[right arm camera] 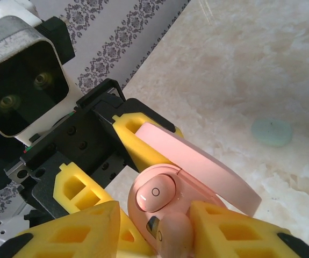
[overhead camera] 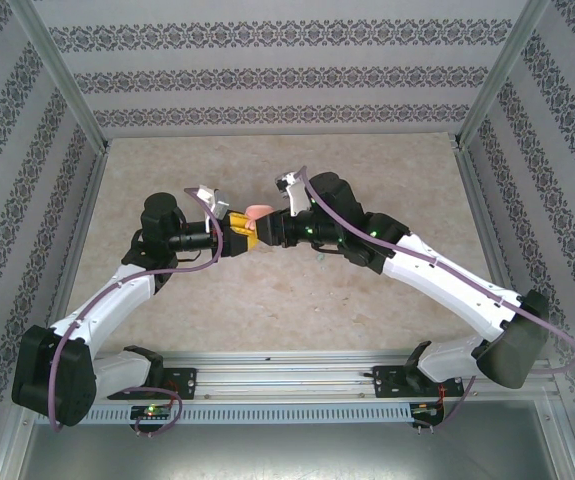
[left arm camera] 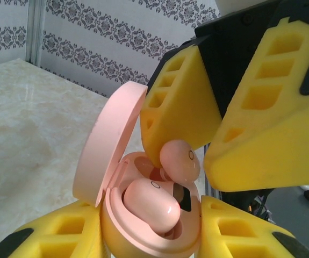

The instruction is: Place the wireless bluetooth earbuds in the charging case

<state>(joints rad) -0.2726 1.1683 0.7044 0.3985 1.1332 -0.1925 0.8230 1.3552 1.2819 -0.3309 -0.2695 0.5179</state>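
Right gripper (left arm camera: 185,164): we log it part open at one pink earbud (left arm camera: 180,160) above the open pink case (left arm camera: 111,145); left gripper (left arm camera: 149,220) clamps that case, second earbud (left arm camera: 151,207) seated inside.

I hold the pink charging case (left arm camera: 154,244) open, lid tipped back; one pink earbud (left arm camera: 151,204) lies seated inside, a second pink earbud (left arm camera: 180,159) tilts just above it.

Beige marbled table (overhead camera: 287,310); patterned wallpaper walls (overhead camera: 287,80); aluminium rail (overhead camera: 287,368) along near edge.
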